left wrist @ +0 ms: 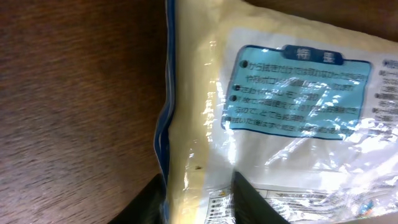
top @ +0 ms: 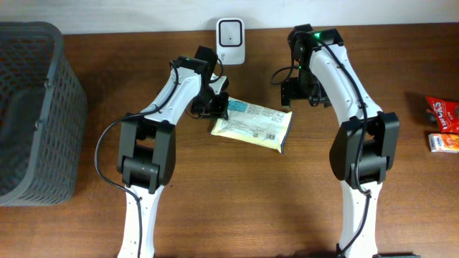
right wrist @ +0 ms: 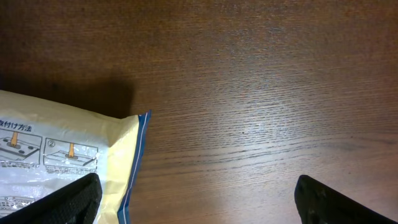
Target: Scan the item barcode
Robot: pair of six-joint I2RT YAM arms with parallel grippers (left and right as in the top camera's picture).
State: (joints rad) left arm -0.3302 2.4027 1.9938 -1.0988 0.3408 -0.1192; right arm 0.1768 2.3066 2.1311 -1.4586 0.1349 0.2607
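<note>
From above, you see the pale yellow packet (top: 252,125) lying flat on the wooden table (top: 215,208), between the two arms and a little in front of the white scanner (top: 230,32), which stands at the far edge. The left gripper (top: 215,107) sits at the packet's left end and the right gripper (top: 301,89) hangs just beyond its right end. A dark mesh basket (top: 36,107) fills the left side. A red snack bag (top: 443,112) and a small orange-and-white pack (top: 445,142) lie close together on the far right. In your left wrist view, the packet's sealed, blue-trimmed edge runs down between the two dark fingers (left wrist: 255,199) at the bottom of the frame, with a blue panel (left wrist: 292,93) of printed text on its glossy face. The jaws stand partly apart around that edge, but you cannot tell whether they are actually pressing on it. In your right wrist view, the fingers (right wrist: 68,199) are spread as wide as the frame allows and hold nothing. Bare wood lies between them, and the packet's blue-edged corner reaches in just beside the left-hand finger. The corner does not touch that finger.
</note>
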